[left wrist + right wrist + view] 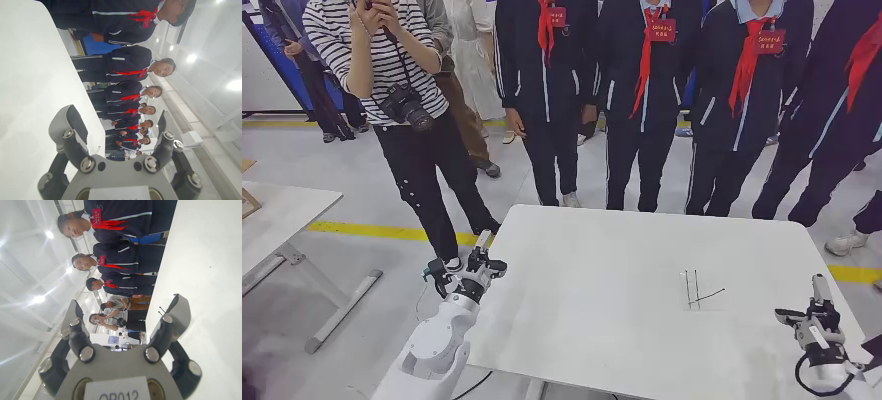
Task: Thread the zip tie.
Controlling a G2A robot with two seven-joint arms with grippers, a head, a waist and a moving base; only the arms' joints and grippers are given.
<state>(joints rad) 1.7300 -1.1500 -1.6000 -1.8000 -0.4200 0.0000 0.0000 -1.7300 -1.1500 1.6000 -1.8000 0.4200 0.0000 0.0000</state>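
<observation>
Saw the left hand (487,255) nearest, fingers spread wide and empty, by the left edge of the white desk (592,300). Found the right hand (802,302) likewise spread and empty by the near right edge. Spotted the thin dark zip ties (697,290) farther in, flat on the desk, nearer the right hand, touching neither.

Right gripper (126,303) spread wide. One finger (180,313) against the white table (208,266), the other against the room beyond the table's edge. Just beside the table-side fingertip, ends of two thin black zip ties (160,310), farther off on the tabletop.
</observation>
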